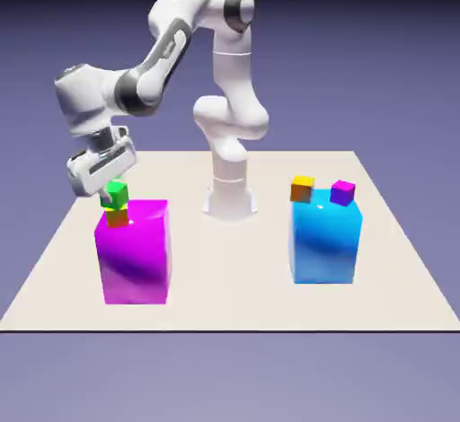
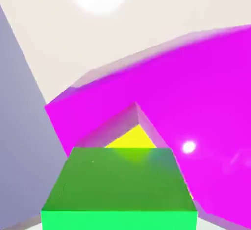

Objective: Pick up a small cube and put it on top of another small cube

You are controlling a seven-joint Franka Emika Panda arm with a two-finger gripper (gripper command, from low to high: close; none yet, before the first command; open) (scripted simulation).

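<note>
Pinched shut in the white two-finger gripper (image 1: 111, 189): tiny bright green cube (image 1: 115, 195), just above yellow-topped orange-brown cube (image 2: 132, 138) on big magenta block (image 1: 135, 254). Likely light, rigid, slick-sided; flat opposite faces best.

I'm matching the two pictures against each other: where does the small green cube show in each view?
Exterior view: the small green cube sits left of centre, just under the gripper, over the yellow-topped cube.
Hand view: it fills the bottom middle, hiding the jaws.
Shared landmark: the big magenta block beneath it.
</note>
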